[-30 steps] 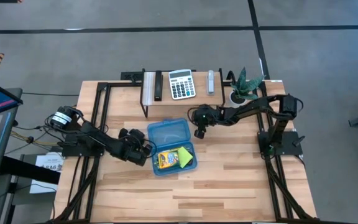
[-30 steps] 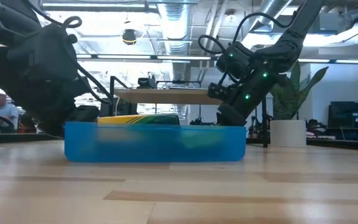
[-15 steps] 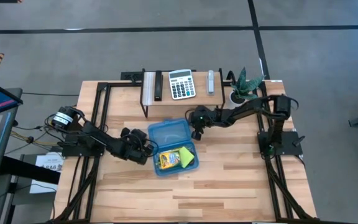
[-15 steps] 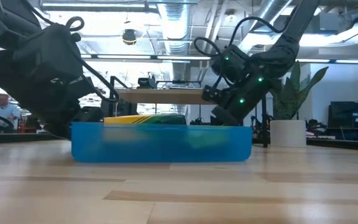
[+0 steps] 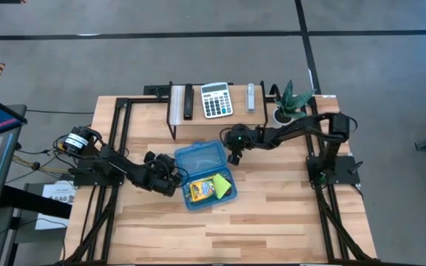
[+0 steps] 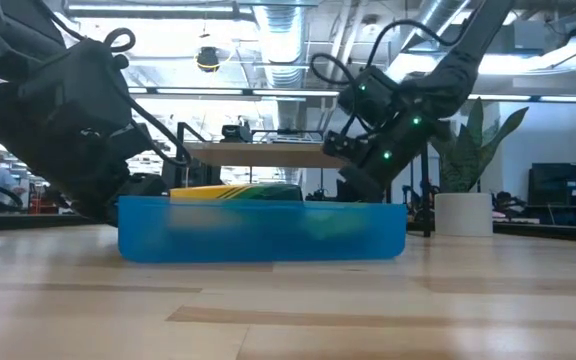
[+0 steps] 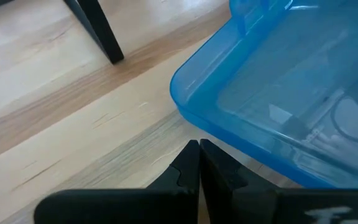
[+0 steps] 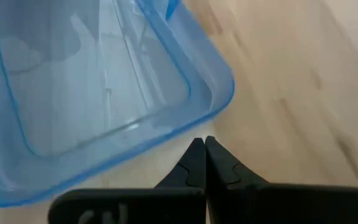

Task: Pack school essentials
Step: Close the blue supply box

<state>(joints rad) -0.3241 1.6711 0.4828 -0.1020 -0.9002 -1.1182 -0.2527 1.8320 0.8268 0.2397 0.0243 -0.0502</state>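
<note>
1. Since a second ago the blue pencil case (image 5: 205,174) has slid a little toward the right arm's side of the table, and the left gripper (image 5: 170,177) has followed it while the right gripper (image 5: 233,157) edged in toward the lid.
2. Left gripper (image 7: 199,163): its fingers are pressed together, holding nothing, with the tips just beside the left edge of the case's open lid.
3. Right gripper (image 8: 200,160): its fingers are likewise pinched together and empty, with the tips just beside the corner of the open lid (image 8: 98,81).
4. Task things: the yellow-green crayon box (image 5: 197,189) and the lime-green sticky-note pad (image 5: 219,186) lie inside the base. I cannot make out pencils, eraser, scissors or pen in the case.
5. Risk: in my judgement, a push from closed tips on one corner could spin or skid the light case across the wood, since nothing pins it.
6. Risk: the crayon box rides at or slightly above the rim in the low view (image 6: 233,192), so the lid might not seat if folded over.
7. Count: two grippers, one case, one crayon box, one pad.
8. On the rear shelf (image 5: 174,118): one calculator (image 5: 216,99), one black bar (image 5: 188,103), one grey bar (image 5: 251,97). One potted plant (image 5: 290,102) stands beside it.
</note>
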